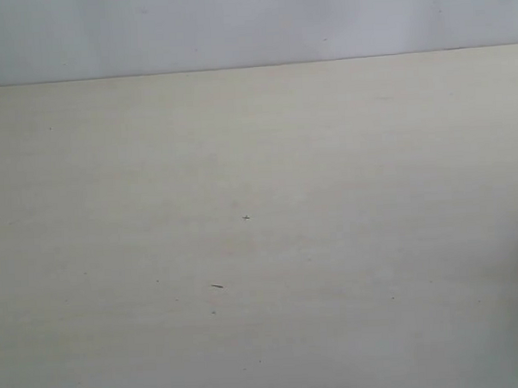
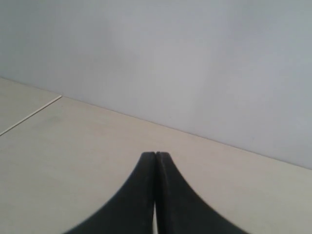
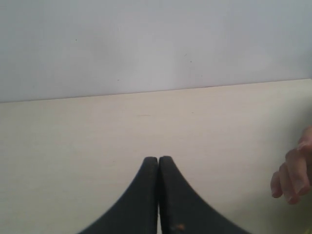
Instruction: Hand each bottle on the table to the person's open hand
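In the exterior view we see the pale cream counter (image 1: 328,199) running across to a straight far edge, with a plain grey-white wall (image 1: 234,27) behind it. A short dark streak (image 1: 217,287) and a tiny cross-shaped speck (image 1: 245,218) mark its surface.

In the left wrist view, the left pincer (image 2: 155,156) has its two black fingers pressed together tip to tip, with nothing between them. It hangs over the bare counter, where a thin seam (image 2: 29,116) crosses the surface.

The right pincer (image 3: 158,160) is drawn in just as narrow and grips nothing.

The person's hand (image 3: 292,178) shows only as a few bent fingers at the frame's edge, over the counter and well apart from the right pincer. Whether the palm faces up we cannot tell. Where the bottles stand, we cannot tell from these views.
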